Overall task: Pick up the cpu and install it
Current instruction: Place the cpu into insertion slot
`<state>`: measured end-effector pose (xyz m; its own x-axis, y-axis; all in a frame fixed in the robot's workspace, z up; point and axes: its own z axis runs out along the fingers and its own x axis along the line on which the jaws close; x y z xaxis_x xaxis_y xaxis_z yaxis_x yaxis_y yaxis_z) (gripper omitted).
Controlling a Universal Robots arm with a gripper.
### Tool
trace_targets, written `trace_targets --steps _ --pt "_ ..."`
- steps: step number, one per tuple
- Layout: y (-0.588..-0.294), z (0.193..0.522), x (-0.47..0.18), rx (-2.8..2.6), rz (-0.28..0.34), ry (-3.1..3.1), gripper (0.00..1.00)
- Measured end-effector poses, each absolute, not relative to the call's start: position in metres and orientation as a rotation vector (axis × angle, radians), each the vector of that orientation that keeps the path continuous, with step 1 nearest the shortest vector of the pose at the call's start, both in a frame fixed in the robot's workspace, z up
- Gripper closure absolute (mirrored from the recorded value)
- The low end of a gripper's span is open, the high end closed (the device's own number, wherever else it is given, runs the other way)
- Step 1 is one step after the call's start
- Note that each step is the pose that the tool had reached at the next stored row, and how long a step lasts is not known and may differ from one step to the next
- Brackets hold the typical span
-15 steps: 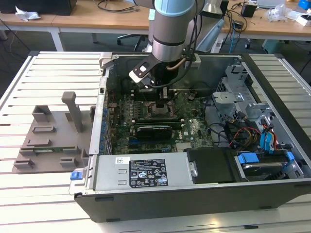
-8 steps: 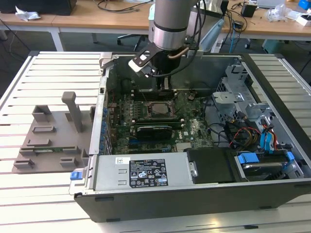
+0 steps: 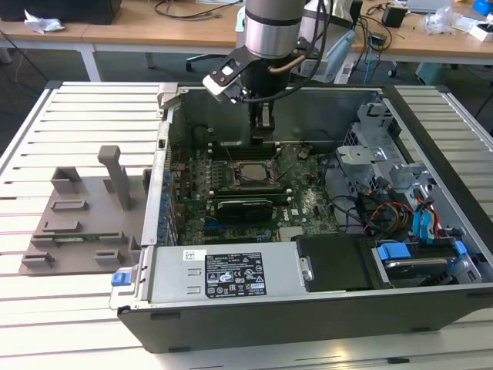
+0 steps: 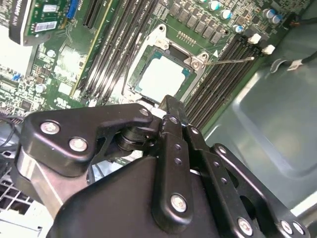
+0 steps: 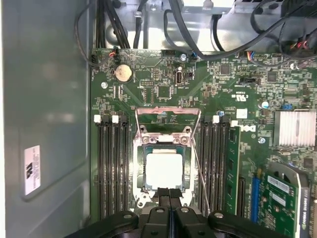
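The cpu (image 5: 163, 170) lies flat in its socket (image 5: 142, 171) on the green board (image 5: 148, 84) inside the open computer case (image 3: 308, 308), the socket's metal frame (image 5: 168, 110) swung up off it, while the claw (image 5: 171, 194) hangs close above, fingers pressed together and holding nothing.
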<state>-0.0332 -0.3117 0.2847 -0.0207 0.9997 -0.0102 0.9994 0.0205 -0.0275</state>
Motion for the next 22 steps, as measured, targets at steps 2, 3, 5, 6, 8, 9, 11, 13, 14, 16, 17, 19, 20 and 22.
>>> trace_targets --steps 2,3,5,6,8,9,11,13,14,16,17,19,20,22 --pt "-0.312 0.290 -0.033 -2.190 0.042 -2.235 0.89" --pt "-0.312 0.293 -0.033 -2.190 0.042 -2.235 0.89" --pt "-0.312 0.299 -0.033 -2.190 0.042 -2.235 0.89" --pt "-0.312 0.302 -0.033 -2.190 0.042 -2.235 0.89" --pt "-0.312 0.307 -0.033 -2.190 0.042 -2.235 0.89" --pt "-0.312 0.309 -0.033 -2.190 0.042 -2.235 0.89" --pt "-0.312 0.315 -0.033 -2.190 0.042 -2.236 0.89" --pt "-0.312 0.319 -0.033 -2.190 0.042 -2.235 0.89" --pt "-0.312 0.319 -0.033 -2.190 0.041 -2.235 0.89" --pt "-0.312 0.320 -0.033 -2.190 0.042 -2.235 0.89" --pt "-0.312 0.320 -0.033 -2.190 0.042 -2.235 0.89" --pt "-0.312 0.320 -0.033 -2.190 0.042 -2.235 0.89" --pt "-0.312 0.320 -0.033 -2.190 0.042 -2.235 0.89" --pt "-0.312 0.320 -0.033 -2.190 0.042 -2.235 0.89"
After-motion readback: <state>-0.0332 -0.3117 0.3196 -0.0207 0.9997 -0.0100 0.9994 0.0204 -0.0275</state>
